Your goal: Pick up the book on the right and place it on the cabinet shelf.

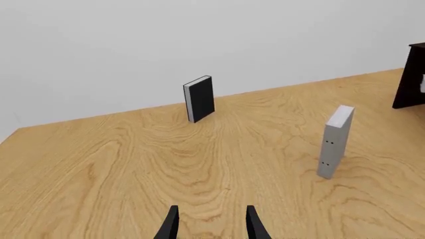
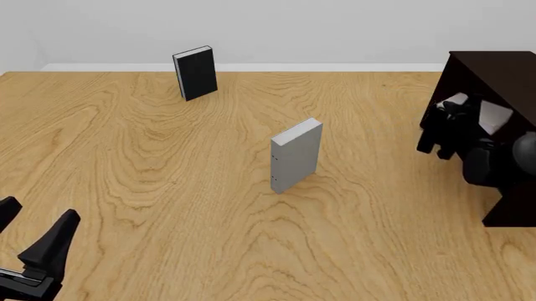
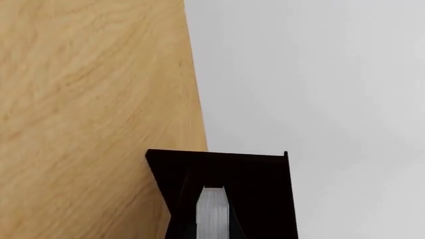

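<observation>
I see a light-grey book [image 2: 297,157] with dark spine dots at centre, a black book [image 2: 196,73] at eleven o'clock, a near-black cabinet [image 2: 503,75] at three, on a honey-grained table [image 2: 150,188].

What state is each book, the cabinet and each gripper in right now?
Thin grey book: held by the right gripper at the cabinet's opening; cannot tell if it rests on the shelf.
Thicker grey book: upright on the table, untouched.
Black book: upright, far side.
Cabinet: standing, open-fronted.
Right gripper: shut on the thin grey book.
Left gripper: open, empty.
</observation>
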### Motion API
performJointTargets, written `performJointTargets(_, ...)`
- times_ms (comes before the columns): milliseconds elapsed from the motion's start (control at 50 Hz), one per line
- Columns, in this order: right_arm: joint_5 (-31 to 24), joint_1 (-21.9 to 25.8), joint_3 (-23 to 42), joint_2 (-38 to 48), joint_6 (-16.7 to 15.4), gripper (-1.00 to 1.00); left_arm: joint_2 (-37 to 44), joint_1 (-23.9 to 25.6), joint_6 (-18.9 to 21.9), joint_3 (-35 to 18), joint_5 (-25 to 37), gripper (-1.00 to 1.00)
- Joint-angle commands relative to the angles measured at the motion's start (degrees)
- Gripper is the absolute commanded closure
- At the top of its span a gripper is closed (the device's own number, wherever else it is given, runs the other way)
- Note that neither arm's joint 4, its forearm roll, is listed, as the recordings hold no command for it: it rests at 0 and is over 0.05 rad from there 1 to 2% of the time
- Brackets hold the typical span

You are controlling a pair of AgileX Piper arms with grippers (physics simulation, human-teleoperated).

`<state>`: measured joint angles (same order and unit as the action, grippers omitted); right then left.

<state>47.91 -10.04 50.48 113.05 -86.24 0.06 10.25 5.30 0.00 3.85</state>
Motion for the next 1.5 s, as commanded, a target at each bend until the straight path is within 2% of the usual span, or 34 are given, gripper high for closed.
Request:
performJointTargets(20,1.55,-1.60,0.20,1.19,0.76,1.00,0.00,0.10,0.05,0.00,0.22,-1.00)
performJointTargets(200,2.92,-3.25,-1.01,2.00,-0.16,1.00,0.06,0.46,-0.04,0.00,-0.01,-1.00)
performJointTargets(240,2.33,-3.77,-0.87,1.66,0.73,1.00,0.08,0.56,0.00,0.00,-0.01,-1.00)
performJointTargets(560,2.97,-4.39,-1.10,2.67,0.44,1.00,0.22,0.55,0.15,0.00,-0.20,-1.00)
performJointTargets(720,2.67,-4.40,-1.17,2.43,1.60,1.00,0.06,0.55,0.02,0.00,-0.01,-1.00)
performJointTargets(760,3.06,-4.31,-1.52,2.86,0.94,1.00,0.07,0.44,-0.07,0.00,-0.04,-1.00)
performJointTargets(800,1.97,-4.81,-1.33,2.40,2.11,1.00,0.05,0.45,-0.03,0.00,-0.01,-1.00)
performJointTargets(900,2.54,-5.04,-1.86,2.40,2.47,1.00,0.02,0.48,-0.06,0.00,0.05,-1.00)
performJointTargets(920,1.88,-5.25,-1.71,1.93,3.56,-1.00,0.02,0.49,-0.02,0.00,0.08,-1.00)
performJointTargets(1020,2.72,-5.44,-2.50,2.47,2.72,-1.00,0.02,0.52,-0.02,0.00,0.02,-1.00)
performJointTargets(1200,1.43,-5.38,-2.14,1.93,3.85,-1.00,0.01,0.47,-0.03,0.00,-0.05,-1.00)
performJointTargets(1260,1.89,-5.06,-2.19,2.09,3.30,-1.00,0.01,0.46,-0.03,0.00,-0.09,-1.00)
performJointTargets(1500,-0.10,-3.21,-1.27,1.88,5.11,-1.00,0.00,0.37,-0.12,0.00,-0.12,-1.00)
